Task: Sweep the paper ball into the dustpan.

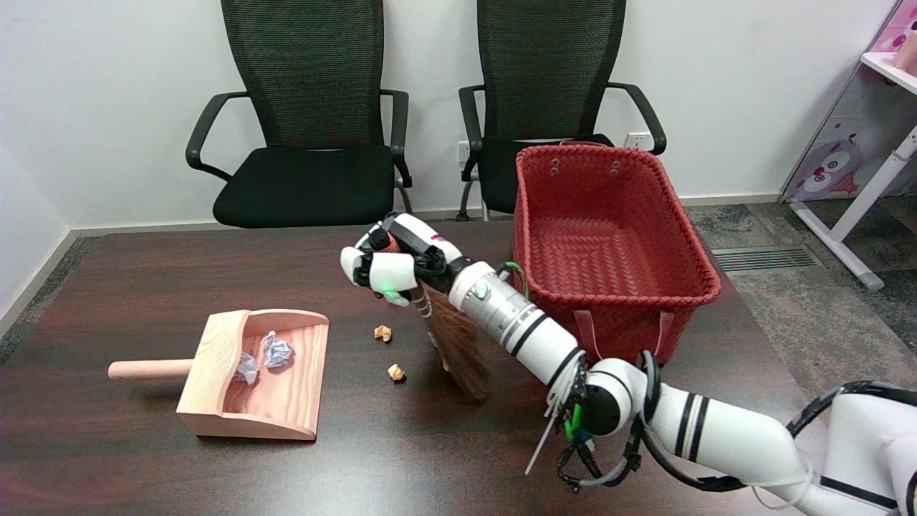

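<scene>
My right hand grips the handle of a small brown brush, whose bristles hang down to the table below the wrist. Two small tan paper balls lie on the dark table left of the bristles: one farther back, one nearer. A pale wooden dustpan sits at the left with its open mouth toward the balls and its round handle pointing left. Two crumpled bluish-white paper balls lie inside it near the back wall.
A red woven basket stands on the table right of my forearm, close behind it. Two black office chairs stand beyond the far table edge. A white desk frame stands at the far right.
</scene>
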Available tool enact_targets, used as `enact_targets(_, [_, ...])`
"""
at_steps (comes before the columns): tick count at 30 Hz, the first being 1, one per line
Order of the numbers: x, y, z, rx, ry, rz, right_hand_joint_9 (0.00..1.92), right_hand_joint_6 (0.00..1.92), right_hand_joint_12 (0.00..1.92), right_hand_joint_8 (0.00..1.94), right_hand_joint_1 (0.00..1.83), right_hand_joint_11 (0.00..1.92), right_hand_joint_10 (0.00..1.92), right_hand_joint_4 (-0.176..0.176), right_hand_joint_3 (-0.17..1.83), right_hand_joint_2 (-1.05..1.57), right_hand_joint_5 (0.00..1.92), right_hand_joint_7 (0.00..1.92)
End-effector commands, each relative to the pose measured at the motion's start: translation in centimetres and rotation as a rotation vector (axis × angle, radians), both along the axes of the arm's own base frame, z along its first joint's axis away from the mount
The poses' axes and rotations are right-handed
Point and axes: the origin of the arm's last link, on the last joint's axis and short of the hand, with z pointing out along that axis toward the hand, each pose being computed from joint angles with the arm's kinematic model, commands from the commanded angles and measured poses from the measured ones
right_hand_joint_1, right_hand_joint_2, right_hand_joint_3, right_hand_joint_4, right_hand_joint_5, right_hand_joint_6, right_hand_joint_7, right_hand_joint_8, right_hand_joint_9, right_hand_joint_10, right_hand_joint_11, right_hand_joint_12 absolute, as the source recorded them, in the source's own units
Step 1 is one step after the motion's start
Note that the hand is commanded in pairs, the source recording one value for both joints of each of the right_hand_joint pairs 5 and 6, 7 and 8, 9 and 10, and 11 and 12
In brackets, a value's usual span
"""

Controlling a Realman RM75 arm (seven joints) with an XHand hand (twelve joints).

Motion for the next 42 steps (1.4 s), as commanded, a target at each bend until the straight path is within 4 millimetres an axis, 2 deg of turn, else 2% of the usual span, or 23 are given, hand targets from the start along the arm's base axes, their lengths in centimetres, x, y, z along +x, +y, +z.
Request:
enact_targets(1, [1.0, -1.5, -2.9, 0.045, -0.248, -0.075, 1.92, 1.92, 1.92, 1.92, 0.80, 1.92, 1.92, 0.023, 1.61, 0.74, 1.92, 1.92])
enact_targets(9, [2.1, -1.6, -2.7, 0.040, -0.383, -0.064, 1.92, 1.92, 1.92, 1.92, 0.78, 1.92, 1.92, 0.019, 1.61, 0.68, 1.92, 1.92])
enact_targets(16, [3.4, -1.8, -1.5, 0.008, -0.543, -0.038, 1.92, 1.92, 1.92, 1.92, 0.77, 1.92, 1.92, 0.015, 1.59, 0.62, 1.92, 1.92])
enact_targets(21, [3.8, -1.7, -1.0, 0.006, -0.586, -0.021, 1.92, 1.92, 1.92, 1.92, 0.77, 1.92, 1.92, 0.012, 1.60, 0.55, 1.92, 1.92])
enact_targets(30, [5.6, -1.0, 0.6, -0.007, -0.570, 0.082, 1.92, 1.92, 1.92, 1.92, 0.77, 1.92, 1.92, 0.011, 1.54, 0.57, 1.92, 1.92])
enact_targets(35, [6.6, 0.5, 1.9, -0.091, -0.444, 0.211, 1.92, 1.92, 1.92, 1.92, 0.74, 1.92, 1.92, 0.020, 1.37, 0.85, 1.92, 1.92])
enact_targets(42, [7.3, 2.5, 3.8, -0.155, -0.437, 0.257, 1.92, 1.92, 1.92, 1.92, 0.74, 1.92, 1.92, 0.025, 1.34, 0.94, 1.92, 1.92])
